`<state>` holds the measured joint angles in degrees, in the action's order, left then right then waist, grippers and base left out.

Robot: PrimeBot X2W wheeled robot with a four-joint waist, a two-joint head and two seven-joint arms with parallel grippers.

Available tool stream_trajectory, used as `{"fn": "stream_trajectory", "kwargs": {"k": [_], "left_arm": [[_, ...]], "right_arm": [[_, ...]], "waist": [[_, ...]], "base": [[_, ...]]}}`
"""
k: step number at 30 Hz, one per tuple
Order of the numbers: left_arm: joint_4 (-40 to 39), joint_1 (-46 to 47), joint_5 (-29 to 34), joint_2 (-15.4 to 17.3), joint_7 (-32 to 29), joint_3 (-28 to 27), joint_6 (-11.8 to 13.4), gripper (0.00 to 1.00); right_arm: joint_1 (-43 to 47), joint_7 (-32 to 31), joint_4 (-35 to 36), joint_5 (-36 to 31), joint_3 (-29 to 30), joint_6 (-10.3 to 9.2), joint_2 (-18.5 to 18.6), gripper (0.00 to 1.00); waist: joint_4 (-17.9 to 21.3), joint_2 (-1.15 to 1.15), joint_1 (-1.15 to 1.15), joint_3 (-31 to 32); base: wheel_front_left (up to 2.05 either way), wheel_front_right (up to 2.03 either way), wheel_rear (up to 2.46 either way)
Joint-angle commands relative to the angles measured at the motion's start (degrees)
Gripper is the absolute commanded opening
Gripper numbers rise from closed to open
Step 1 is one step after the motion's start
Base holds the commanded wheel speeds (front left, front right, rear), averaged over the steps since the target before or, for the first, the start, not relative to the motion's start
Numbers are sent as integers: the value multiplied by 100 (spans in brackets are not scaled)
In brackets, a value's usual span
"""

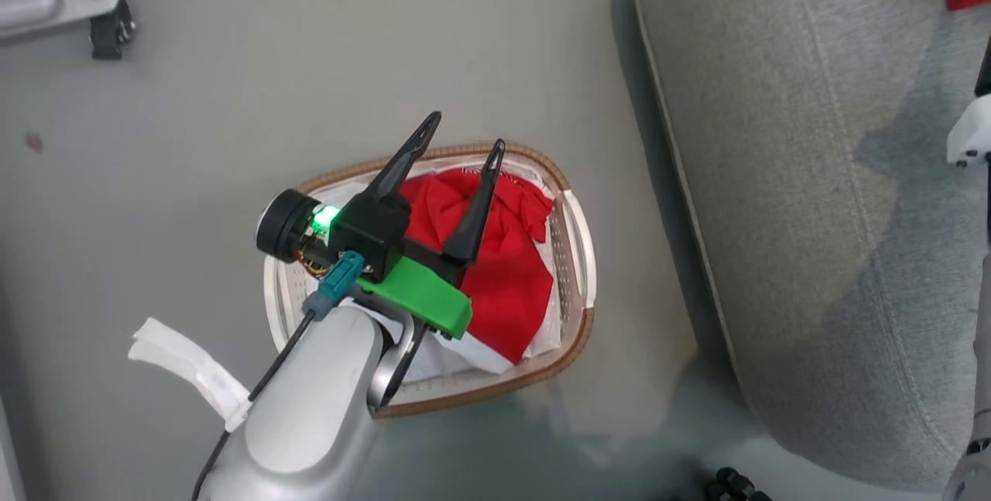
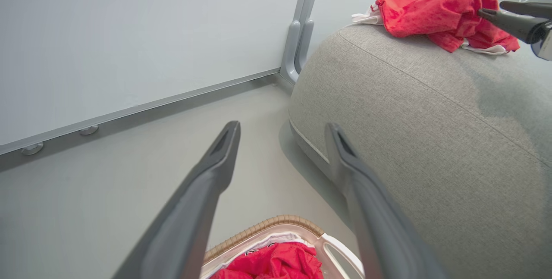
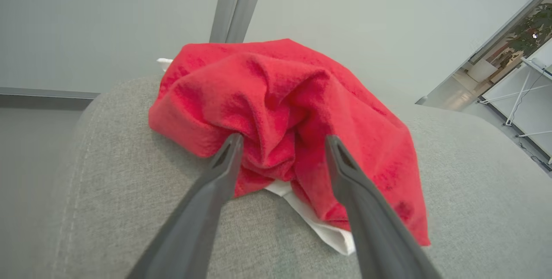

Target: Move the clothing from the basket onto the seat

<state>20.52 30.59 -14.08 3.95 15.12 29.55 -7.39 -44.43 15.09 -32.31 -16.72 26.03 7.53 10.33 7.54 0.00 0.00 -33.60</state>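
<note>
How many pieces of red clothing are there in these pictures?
2 visible: a red garment in the basket, and a second red garment lying on the grey seat. More may be hidden beneath the one in the basket.

The forearm (image 1: pixel 310 416) was smooth, rounded silver-grey. A bright green bracket (image 1: pixel 430 301) sat beneath a black block (image 1: pixel 373 226) with a lit green light (image 1: pixel 327 216) and a round black cap (image 1: pixel 279 228). Two long dark fingers (image 1: pixel 474 214) tapered to points. A black cable (image 1: pixel 280 355), tagged with white tape (image 1: pixel 190 368), left a teal plug (image 1: pixel 341 278).

Grey floor (image 1: pixel 232 137) under basket (image 1: pixel 581 253) and seat (image 1: pixel 813 176); red garment (image 3: pixel 280 98) on seat
</note>
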Motion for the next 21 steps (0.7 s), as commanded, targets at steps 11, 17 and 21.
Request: {"fn": "stream_trajectory", "kwargs": {"k": [11,17,21], "left_arm": [[-75,-700,-144,-59,5,-764,-10,100],[-129,-1195,-143,-84,5,-1405,44,100],[-149,-1570,-137,-97,5,-1791,81,100]], "right_arm": [[596,11,240,88,-777,-8,-50,100],[960,11,399,316,-1210,-7,-328,100],[1338,11,549,524,-1451,-7,-528,100]], "waist": [[-199,0,0,1541],[-320,0,0,2090],[-440,0,0,2406]], "base": [[0,0,0],[0,0,0],[0,0,0]]}}
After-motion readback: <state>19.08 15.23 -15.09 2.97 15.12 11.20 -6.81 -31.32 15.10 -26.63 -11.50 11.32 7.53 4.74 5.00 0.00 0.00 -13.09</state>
